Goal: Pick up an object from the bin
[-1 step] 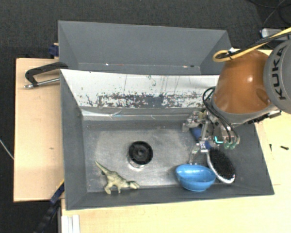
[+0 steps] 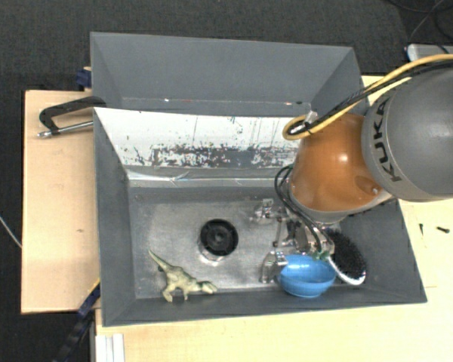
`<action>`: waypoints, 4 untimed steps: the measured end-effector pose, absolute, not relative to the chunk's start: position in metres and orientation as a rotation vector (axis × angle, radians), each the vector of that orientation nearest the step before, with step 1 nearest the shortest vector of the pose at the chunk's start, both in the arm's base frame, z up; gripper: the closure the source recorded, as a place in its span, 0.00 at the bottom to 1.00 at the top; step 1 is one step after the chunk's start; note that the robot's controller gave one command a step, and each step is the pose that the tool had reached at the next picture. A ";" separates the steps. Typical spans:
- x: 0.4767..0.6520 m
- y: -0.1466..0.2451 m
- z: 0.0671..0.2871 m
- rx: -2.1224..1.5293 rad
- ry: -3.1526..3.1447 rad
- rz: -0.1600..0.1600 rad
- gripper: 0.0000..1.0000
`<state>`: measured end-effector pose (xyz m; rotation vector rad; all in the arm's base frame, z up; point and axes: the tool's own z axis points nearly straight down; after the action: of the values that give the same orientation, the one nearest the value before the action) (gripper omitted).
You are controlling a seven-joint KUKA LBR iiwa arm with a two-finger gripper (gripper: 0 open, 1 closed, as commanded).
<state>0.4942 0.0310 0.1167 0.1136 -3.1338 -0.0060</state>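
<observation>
My gripper (image 2: pixel 269 240) hangs low over the right half of the bin floor, under the orange wrist cover. Its two metal fingertips stand apart, one toward the back (image 2: pixel 263 213) and one toward the front (image 2: pixel 270 267), with bare floor between them, so it is open. A round blue cup-like thing (image 2: pixel 306 277) lies by the front wall, touching or just beside the front fingertip. A black-bristled brush with a white rim (image 2: pixel 350 262) lies right of the blue thing. A black round knob (image 2: pixel 217 237) sits left of the gripper, apart from it.
A pale yellow-green toy dinosaur (image 2: pixel 180 281) lies at the front left of the floor. The bin's sloping walls close in on all sides, and the arm covers the right back corner.
</observation>
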 end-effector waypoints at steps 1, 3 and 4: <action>0.509 0.089 0.085 0.140 -3.140 -0.007 0.00; 0.510 0.085 0.087 0.132 -3.142 -0.002 0.00; 0.493 0.122 0.072 0.303 -3.133 0.000 0.00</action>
<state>0.4931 0.1223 0.0723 0.3026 -3.1334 0.0004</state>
